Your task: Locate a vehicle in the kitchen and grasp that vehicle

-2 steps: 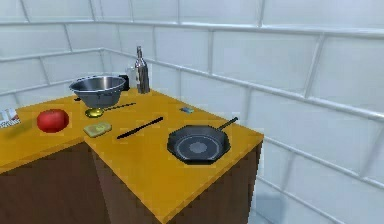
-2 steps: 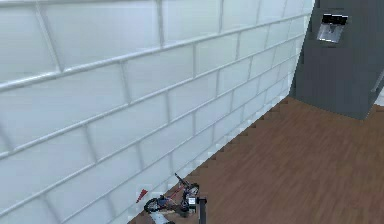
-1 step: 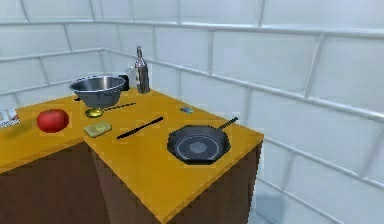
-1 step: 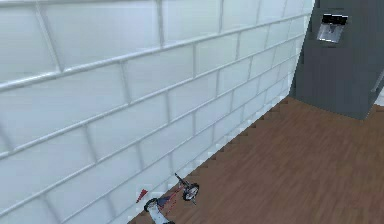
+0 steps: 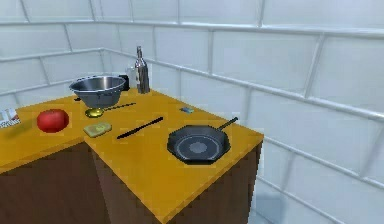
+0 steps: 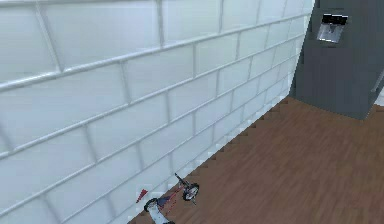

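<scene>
Arm side view first: a small wheeled vehicle (image 6: 172, 196) sits on the wooden floor (image 6: 300, 160), right at the foot of the white tiled wall (image 6: 100, 90). It reads as a little toy, with a dark wheel at each end, a thin frame between them and a red bit on the side toward the wall. Its long axis slants roughly along the wall's base, one wheel low and to the left, the other higher and to the right. Which end is the front? Can't tell at this size. Farther along the same wall stands a tall grey fridge (image 6: 345, 55), well apart from the vehicle. How the fingers are set, I cannot tell.

Now the forward view: an orange tabletop (image 5: 150, 175) runs out from the tiled wall. Nearest the wall are a metal bowl (image 5: 98, 90) and a slim bottle (image 5: 141, 70). Farther from the wall lie a red round fruit (image 5: 52, 120), a long dark utensil (image 5: 140, 127) and a dark pan (image 5: 198, 146).
</scene>
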